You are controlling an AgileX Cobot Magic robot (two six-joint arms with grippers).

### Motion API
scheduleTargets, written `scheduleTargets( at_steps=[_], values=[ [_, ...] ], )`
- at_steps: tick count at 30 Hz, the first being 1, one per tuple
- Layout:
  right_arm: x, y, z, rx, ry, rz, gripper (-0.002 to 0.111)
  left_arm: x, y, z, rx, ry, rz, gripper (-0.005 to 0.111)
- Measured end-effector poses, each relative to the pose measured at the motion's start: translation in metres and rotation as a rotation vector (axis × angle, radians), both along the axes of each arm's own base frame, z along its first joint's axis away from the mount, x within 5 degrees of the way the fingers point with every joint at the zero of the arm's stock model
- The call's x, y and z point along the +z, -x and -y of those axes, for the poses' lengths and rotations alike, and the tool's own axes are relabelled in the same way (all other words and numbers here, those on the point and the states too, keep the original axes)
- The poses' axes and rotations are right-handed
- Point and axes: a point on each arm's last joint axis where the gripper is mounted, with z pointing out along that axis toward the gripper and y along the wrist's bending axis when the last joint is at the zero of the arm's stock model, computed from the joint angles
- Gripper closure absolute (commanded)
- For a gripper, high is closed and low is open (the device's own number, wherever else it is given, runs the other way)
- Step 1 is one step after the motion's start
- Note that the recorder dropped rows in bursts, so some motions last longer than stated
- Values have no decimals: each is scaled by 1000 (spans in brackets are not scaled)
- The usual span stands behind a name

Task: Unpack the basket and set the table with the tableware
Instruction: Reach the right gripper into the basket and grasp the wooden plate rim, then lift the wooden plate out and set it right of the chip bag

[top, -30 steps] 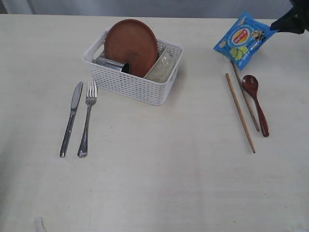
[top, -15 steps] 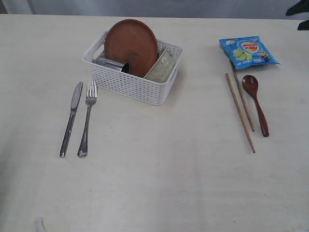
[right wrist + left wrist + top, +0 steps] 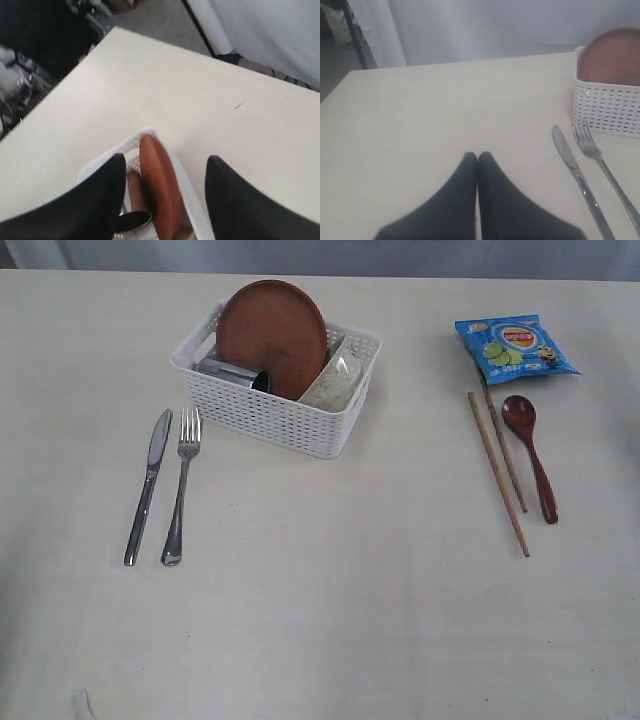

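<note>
obj: chip bag (image 3: 516, 344); blue, yellow logo; lying flat; bkgd: pale curtain (image 3: 470, 25)

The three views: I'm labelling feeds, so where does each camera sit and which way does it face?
Exterior view: high, off the arms, looking down at the table; no robot part shows.
Left wrist view: low, behind the shut left gripper, facing knife, fork and basket.
Right wrist view: raised, looking down past the open right gripper at the plate.
Shared: all three show basket and plate.
</note>
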Motion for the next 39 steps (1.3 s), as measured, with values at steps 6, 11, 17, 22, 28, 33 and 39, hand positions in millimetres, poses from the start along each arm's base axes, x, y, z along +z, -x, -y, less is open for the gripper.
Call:
scheduleTargets(
  at_steps=[6,11,17,22,28,33,39],
  values=[
    [-29,3,-72,161,158,79,46,0,0,0,0,0,0,107],
    [-67,-10,-80,177,169,34,46,0,0,0,0,-2,0,107],
    [-97,-16,-82,188,156,-20,46,0,0,0,0,-2,0,107],
    [-111,-17,-86,213,112,-35,52,0,0,0,0,-2,0,107],
    [-127,-17,-88,229,118,-62,83,0,0,0,0,-2,0,107],
    [-118,-23,-76,227,134,-27,109,0,0,0,0,-2,0,107],
    [-113,-33,-50,180,129,-30,109,0,0,0,0,0,0,107]
  ],
)
